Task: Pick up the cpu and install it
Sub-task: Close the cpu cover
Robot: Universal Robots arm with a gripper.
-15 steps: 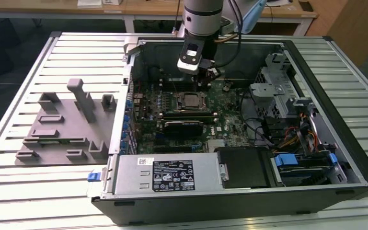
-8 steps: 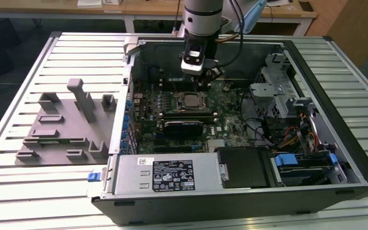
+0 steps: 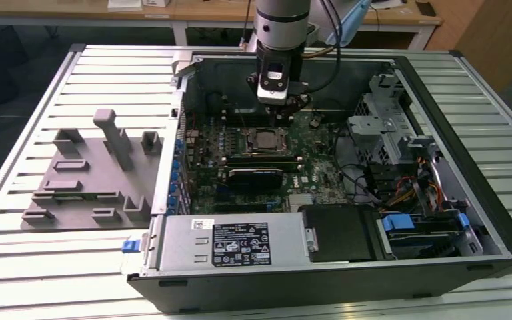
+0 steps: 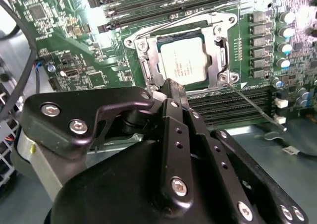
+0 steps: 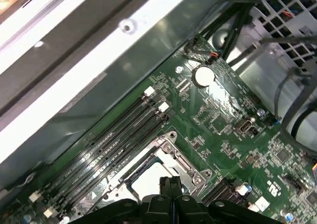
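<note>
Open computer case [image 3: 327,290] on slatted table [image 3: 25,267]; grey fixture block [image 3: 69,187] beside it, exterior view's left; green motherboard [image 3: 314,175] inside.

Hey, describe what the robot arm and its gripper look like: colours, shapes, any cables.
The arm is a smooth silver-grey cylinder ending in a black-and-white wrist block. Dark cables loop down beside it. The gripper is matte black, built from rounded linkage plates fastened with silver screws. Its narrow flat fingers carry rows of small holes.
</note>
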